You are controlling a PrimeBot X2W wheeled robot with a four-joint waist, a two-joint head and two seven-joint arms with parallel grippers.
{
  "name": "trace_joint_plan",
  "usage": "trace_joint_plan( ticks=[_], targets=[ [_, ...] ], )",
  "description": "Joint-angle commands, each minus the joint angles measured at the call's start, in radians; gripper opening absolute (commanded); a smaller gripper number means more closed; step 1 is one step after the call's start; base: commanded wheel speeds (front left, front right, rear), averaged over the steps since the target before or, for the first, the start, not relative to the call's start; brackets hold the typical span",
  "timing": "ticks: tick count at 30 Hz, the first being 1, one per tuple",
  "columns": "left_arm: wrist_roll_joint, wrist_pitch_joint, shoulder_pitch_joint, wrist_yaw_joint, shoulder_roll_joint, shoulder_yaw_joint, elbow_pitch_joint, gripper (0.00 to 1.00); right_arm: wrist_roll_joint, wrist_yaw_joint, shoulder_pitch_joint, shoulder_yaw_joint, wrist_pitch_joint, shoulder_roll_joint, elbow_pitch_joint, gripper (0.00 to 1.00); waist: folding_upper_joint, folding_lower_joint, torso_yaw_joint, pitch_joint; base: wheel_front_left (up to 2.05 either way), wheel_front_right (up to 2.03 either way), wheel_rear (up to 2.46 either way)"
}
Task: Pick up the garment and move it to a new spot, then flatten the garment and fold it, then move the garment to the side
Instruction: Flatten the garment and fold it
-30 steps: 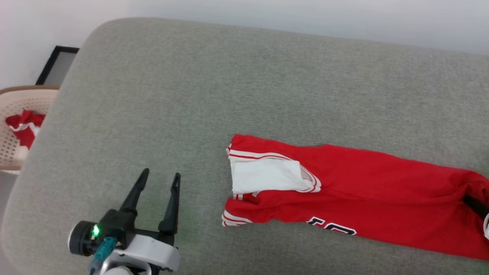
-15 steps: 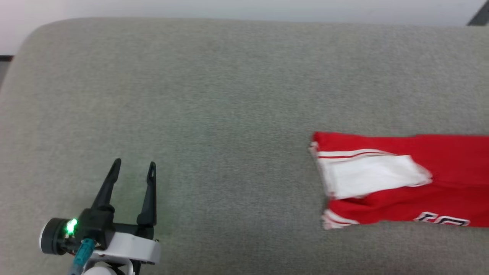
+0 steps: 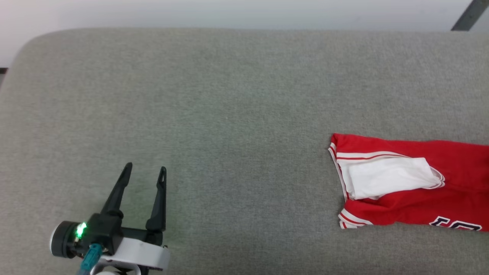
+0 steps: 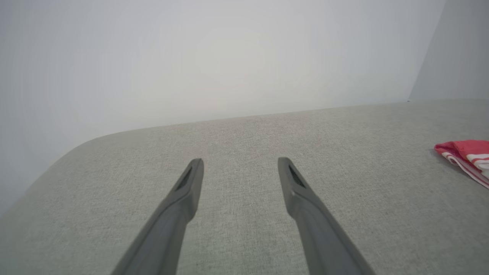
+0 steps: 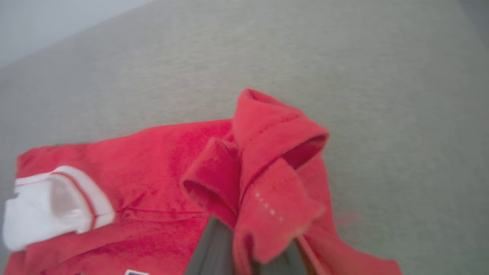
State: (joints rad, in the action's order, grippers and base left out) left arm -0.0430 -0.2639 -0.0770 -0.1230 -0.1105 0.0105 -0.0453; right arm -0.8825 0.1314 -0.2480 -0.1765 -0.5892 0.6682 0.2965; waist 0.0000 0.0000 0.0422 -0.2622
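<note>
While your right end effector (image 5: 250,250) clamps a bunched fold of the garment (image 3: 412,202), on the grey cushion's (image 3: 229,114) right, your left end effector (image 3: 146,167) spread wide, empty, well apart, pale wall (image 3: 229,11) behind.

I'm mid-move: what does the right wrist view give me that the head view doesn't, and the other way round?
Right wrist view: the right hand shut on a bunched red fold of the garment, which rises off the cushion there.
Head view: the left hand open over bare cushion, well apart from the garment, whose sleeve end lies flat.
Both: the red garment with its white sleeve on the grey cushion.
</note>
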Motion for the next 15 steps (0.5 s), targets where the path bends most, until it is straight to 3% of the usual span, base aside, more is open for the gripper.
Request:
trace_joint_plan(
  ticks=[1, 9, 15],
  targets=[
    [-0.006, 0.000, 0.011, -0.001, 0.000, 0.002, 0.004, 1.00, -0.013, -0.001, 0.020, 0.040, -0.016, 0.007, -0.055, 0.00, 0.0000, 0.0000, 0.021, 0.023, 0.00, 0.00, 0.00],
    [-0.039, 0.000, 0.037, -0.007, 0.001, -0.009, 0.022, 1.00, -0.023, -0.001, 0.023, 0.285, -0.097, -0.052, -0.342, 0.00, 0.0000, 0.0000, 0.066, 0.054, 0.00, 0.00, 0.00],
    [-0.050, 0.000, 0.018, -0.009, 0.005, -0.030, 0.022, 1.00, 0.003, -0.001, -0.050, 0.408, -0.118, -0.126, -0.403, 0.00, 0.0000, 0.0000, 0.098, 0.044, 0.00, 0.00, 0.00]
  ],
)
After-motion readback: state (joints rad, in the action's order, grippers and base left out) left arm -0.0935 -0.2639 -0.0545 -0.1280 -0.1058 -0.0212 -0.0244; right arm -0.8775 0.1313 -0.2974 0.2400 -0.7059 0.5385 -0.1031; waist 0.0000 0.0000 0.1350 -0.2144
